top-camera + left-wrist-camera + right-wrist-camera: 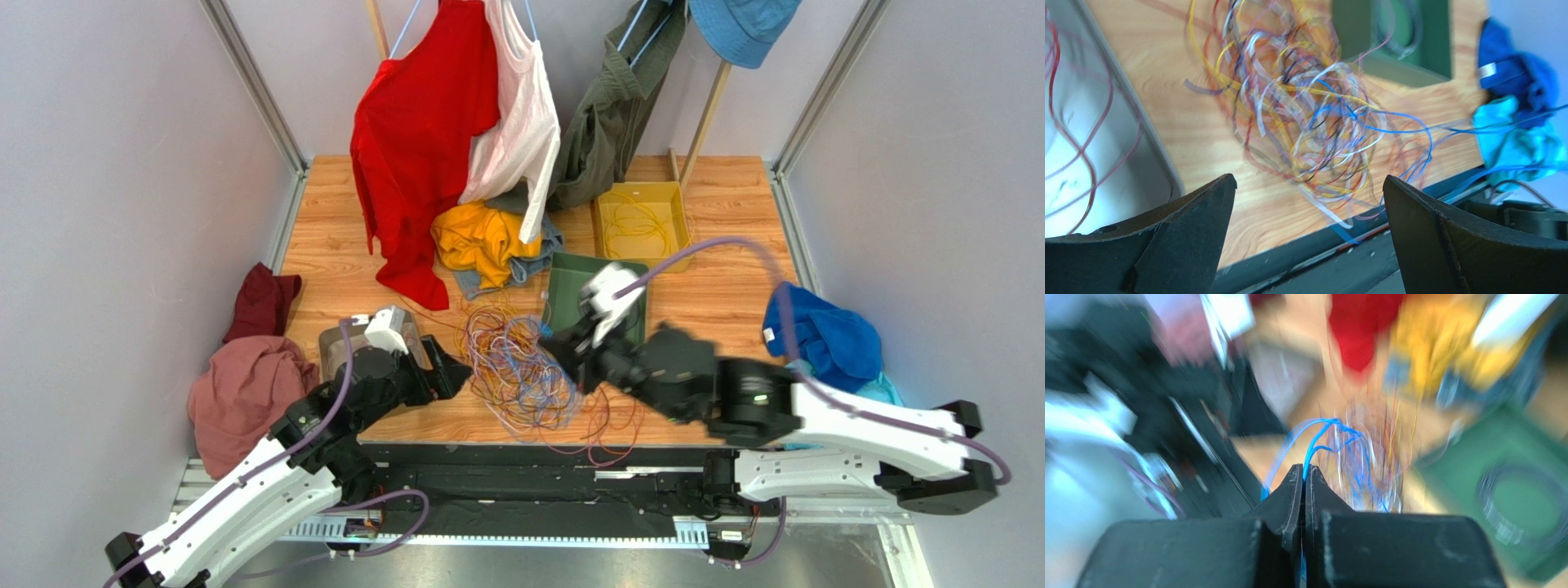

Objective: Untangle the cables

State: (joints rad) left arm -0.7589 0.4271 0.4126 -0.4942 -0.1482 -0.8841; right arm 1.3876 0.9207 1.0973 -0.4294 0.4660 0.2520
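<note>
The cables (pixel 525 368) are a tangled mass of thin orange, blue, purple, red, yellow and white wires on the wooden table near its front edge. Some strands hang over that edge. In the left wrist view the cables (pixel 1303 104) lie just beyond my left gripper (pixel 1309 184), which is open and empty. From above, the left gripper (pixel 448 374) sits at the tangle's left side. My right gripper (pixel 1303 471) is shut on a blue cable (pixel 1310 447) that loops up from the blurred tangle. From above, the right gripper (pixel 562 355) is at the tangle's right side.
A green tray (pixel 567 292) holding a dark coil (pixel 1521 502) stands behind the tangle, with a yellow tray (pixel 644 221) further back. A grey tray (pixel 1082 153) holds red wires on the left. Clothes hang at the back, a blue cloth (pixel 828 337) lies right, and pink cloth (pixel 245 392) lies left.
</note>
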